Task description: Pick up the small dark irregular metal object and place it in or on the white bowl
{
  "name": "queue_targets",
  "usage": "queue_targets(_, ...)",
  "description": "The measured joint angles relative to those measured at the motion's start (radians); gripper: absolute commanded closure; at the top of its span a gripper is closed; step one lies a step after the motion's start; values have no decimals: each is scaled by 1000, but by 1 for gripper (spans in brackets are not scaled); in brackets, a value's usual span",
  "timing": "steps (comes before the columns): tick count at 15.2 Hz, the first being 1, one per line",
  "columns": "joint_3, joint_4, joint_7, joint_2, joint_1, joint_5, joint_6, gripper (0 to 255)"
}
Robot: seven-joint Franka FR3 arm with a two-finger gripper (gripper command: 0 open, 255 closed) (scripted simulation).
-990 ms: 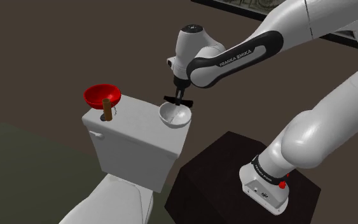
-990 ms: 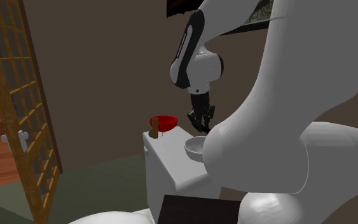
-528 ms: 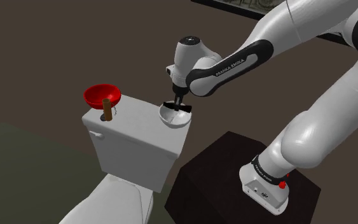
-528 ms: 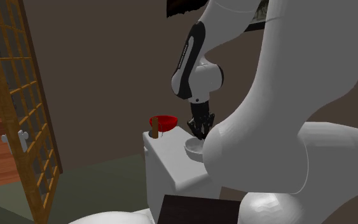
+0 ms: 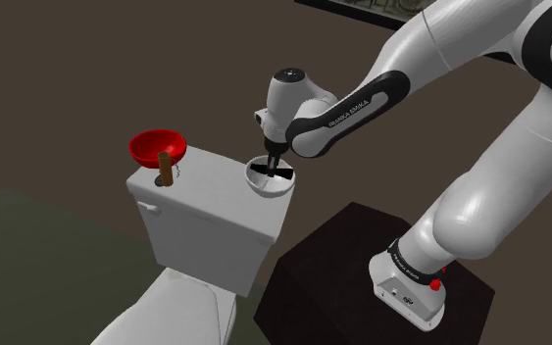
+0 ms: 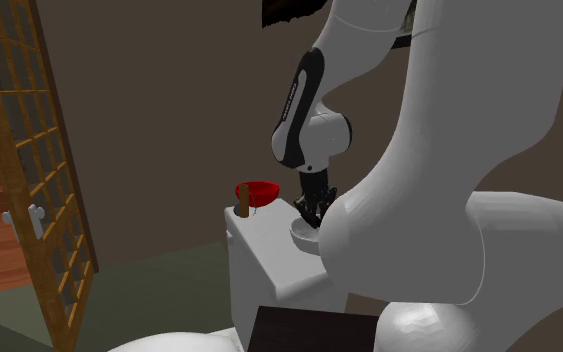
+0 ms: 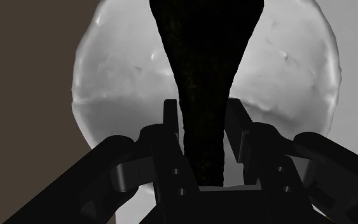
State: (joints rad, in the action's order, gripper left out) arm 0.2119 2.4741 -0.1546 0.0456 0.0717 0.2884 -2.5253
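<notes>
On the white toilet-tank lid (image 5: 205, 181), three-o'clock end, black gripper (image 5: 271, 170) pinches small dark tapered object (image 7: 203, 83) over round white bowl (image 5: 276, 190). Placing step, I judge; release next.

A white toilet tank (image 5: 205, 216) is seen against a brown wall (image 5: 87, 69). A red bowl (image 5: 157, 147) is set on the tank's lid at the shoulder view's left end, with a short brown peg (image 5: 166, 171) just beside it. A wooden lattice door (image 6: 29, 150) is shown at the second exterior view's left, beside a dull green floor (image 6: 159, 285).
</notes>
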Motion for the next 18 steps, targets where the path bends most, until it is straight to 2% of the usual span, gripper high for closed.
queue_targets(3, 0, 0, 0, 0, 0, 0, -1, 255)
queue_targets(4, 0, 0, 0, 1, 0, 0, -1, 0)
queue_targets(10, 0, 0, 0, 1, 0, 1, -1, 0)
queue_targets(14, 11, -13, -45, -90, 8, -62, 95, 0)
queue_targets(18, 14, -23, -53, -107, 12, -76, 123, 0)
